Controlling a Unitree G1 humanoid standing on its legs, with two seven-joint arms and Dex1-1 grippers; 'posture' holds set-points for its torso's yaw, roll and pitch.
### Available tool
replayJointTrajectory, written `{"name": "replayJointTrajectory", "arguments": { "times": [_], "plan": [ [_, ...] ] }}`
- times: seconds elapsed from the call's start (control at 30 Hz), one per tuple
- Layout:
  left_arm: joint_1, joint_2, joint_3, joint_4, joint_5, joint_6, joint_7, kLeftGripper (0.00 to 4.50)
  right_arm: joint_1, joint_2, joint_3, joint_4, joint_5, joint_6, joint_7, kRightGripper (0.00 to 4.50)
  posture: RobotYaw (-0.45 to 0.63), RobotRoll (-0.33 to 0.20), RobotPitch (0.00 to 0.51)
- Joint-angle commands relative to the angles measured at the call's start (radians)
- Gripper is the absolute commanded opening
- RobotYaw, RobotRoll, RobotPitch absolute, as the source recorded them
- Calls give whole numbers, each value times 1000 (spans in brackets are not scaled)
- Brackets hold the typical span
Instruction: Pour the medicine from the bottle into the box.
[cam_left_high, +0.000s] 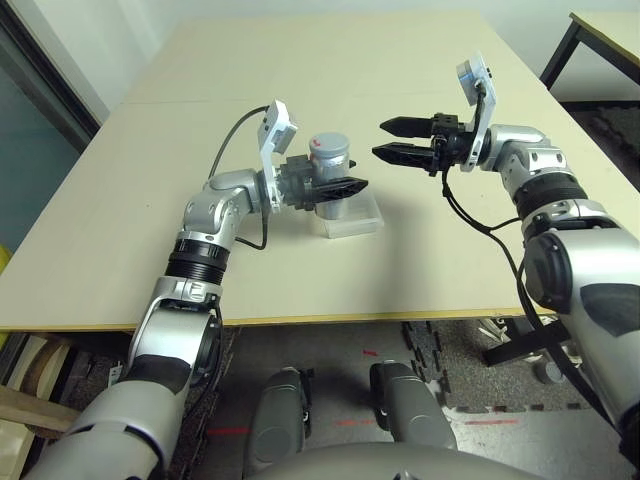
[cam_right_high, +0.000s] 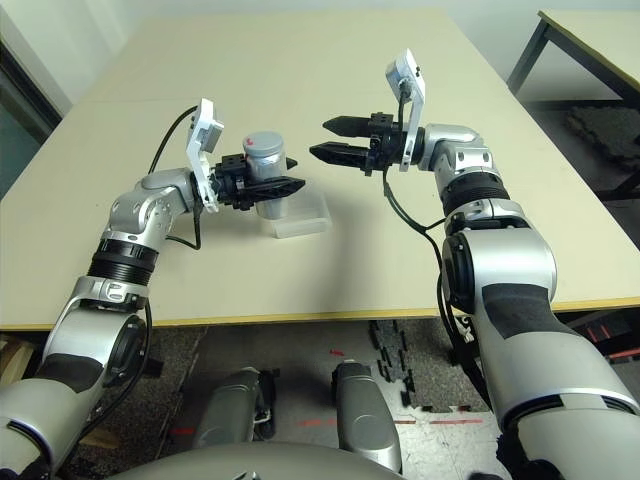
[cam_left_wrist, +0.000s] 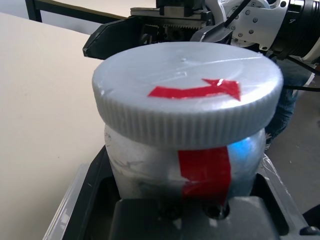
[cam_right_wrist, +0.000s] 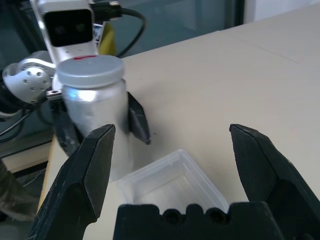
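Left eye view: L pincer (cam_left_high: 335, 187) clamped on the bottle (cam_left_high: 330, 175), upright, cap (cam_left_high: 329, 149) on, held just above the box (cam_left_high: 352, 217) on the tabletop (cam_left_high: 300, 80). R pincer (cam_left_high: 398, 140) at bottle's 2 o'clock, fingers apart, empty, near the cap w/o touching. Risks, as I judge: tipping now pours nothing w/ cap on; R grabbing off-centre could twist bottle in L's grip or knock the box. Both forearms reach inward, pincers level, facing each other.

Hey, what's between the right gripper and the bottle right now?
Nothing: just open air above bare table separates the open right gripper from the capped bottle held in the left gripper, as the left eye view shows.
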Motion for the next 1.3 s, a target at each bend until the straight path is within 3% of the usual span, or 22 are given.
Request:
{"name": "replayJointTrajectory", "arguments": {
  "times": [0.03,0.97,1.3],
  "plan": [
    [-14,9,-1,22,11,-14,-14,2715,-18,6,-6,-39,10,17,33,4500,-177,0,85],
    [-59,-30,-9,116,46,-80,-2,2715,-8,152,28,-222,36,115,68,4500,-191,0,91],
    [-55,-48,-11,91,44,-68,-6,2715,-13,180,37,-201,22,76,17,4500,-190,0,92]
  ]
}}
